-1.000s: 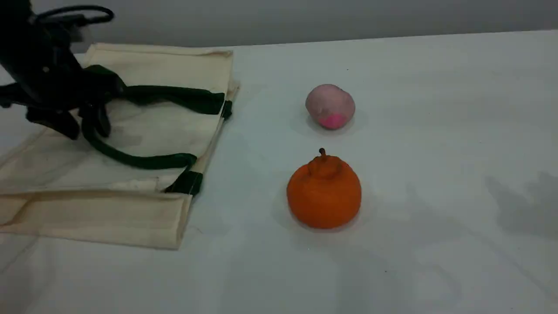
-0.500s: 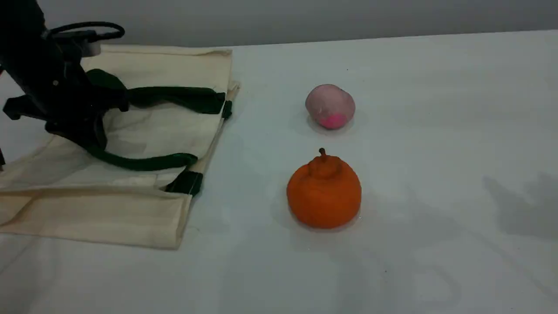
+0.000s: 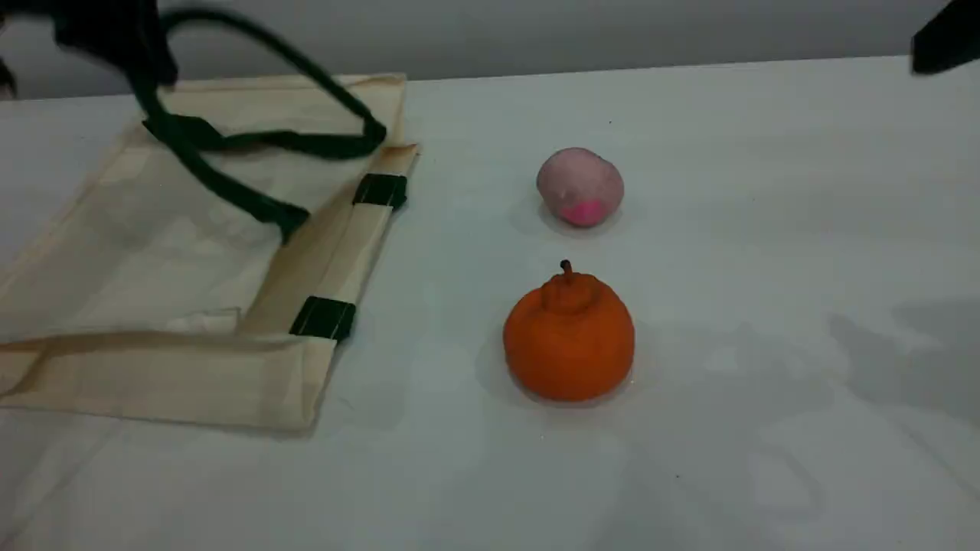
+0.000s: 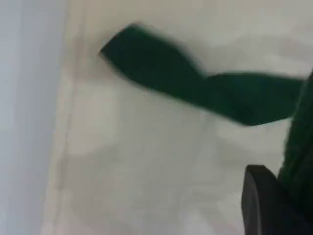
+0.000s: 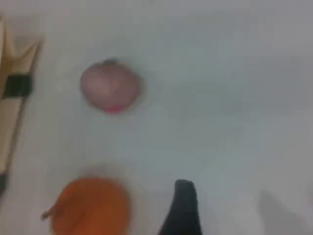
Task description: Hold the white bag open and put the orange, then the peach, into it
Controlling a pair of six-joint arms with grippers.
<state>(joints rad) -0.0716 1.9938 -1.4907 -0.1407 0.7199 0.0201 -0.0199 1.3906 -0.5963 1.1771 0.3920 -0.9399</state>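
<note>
The white bag [image 3: 176, 252] lies at the table's left, mouth towards the fruits. My left gripper [image 3: 126, 42] is raised at the top left, shut on one green handle [image 3: 230, 138], which hangs from it in a loop and lifts the bag's upper layer. In the left wrist view that handle [image 4: 195, 88] runs across the cream cloth beside my fingertip [image 4: 264, 205]. The orange [image 3: 569, 337] sits mid-table and the peach [image 3: 579, 186] just behind it. My right gripper [image 3: 945, 38] is open at the top right, far from both fruits; its fingertip [image 5: 183, 208] shows right of the orange [image 5: 90, 205].
The white table [image 3: 766, 229] stretches out around the fruits, with its far edge against a grey wall. The bag's folded bottom flap [image 3: 168, 379] lies nearest the camera. In the right wrist view the peach [image 5: 110, 88] and the bag's edge [image 5: 14, 98] show.
My left gripper has shut on the green handle and risen, pulling the handle and the bag's top layer up. The right gripper has come into view at the top right.
</note>
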